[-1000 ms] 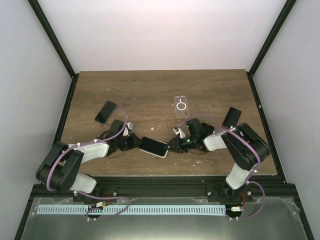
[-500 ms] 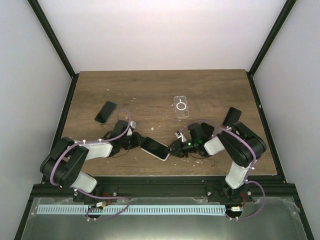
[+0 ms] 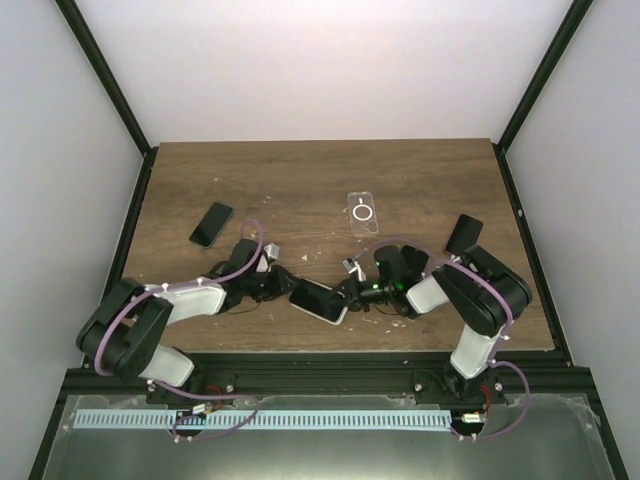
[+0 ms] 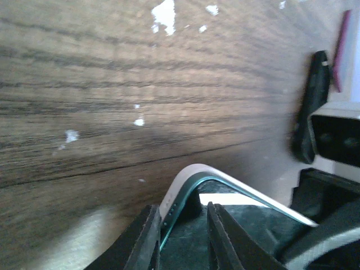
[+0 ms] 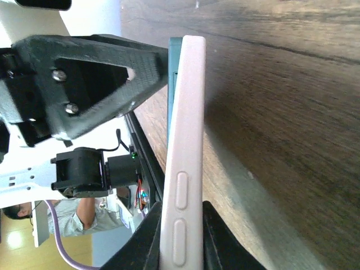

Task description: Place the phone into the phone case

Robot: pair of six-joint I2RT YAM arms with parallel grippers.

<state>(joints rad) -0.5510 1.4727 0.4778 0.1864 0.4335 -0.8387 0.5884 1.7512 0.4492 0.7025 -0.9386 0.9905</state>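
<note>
A teal phone sits in a pale grey phone case [image 3: 320,301], held between both grippers just above the table near the front middle. My left gripper [image 3: 292,291] is partly open at its left corner; in the left wrist view the gripper [image 4: 181,218] is at the case's rounded rim [image 4: 194,171] and the dark screen [image 4: 247,225]. My right gripper [image 3: 349,293] is shut on the right end; in the right wrist view the gripper [image 5: 183,239] clamps the case's side with two buttons [image 5: 184,140]. The left gripper's finger [image 5: 90,73] shows behind it.
A clear case with a ring [image 3: 363,213] lies at the back middle of the wooden table [image 3: 300,190]. A black phone [image 3: 211,223] lies at the left and another black phone [image 3: 464,235] at the right. White specks dot the wood.
The cased phone has moved right and turned slightly. The left gripper moved with it, reaching further right, and the right turned slightly in place.
</note>
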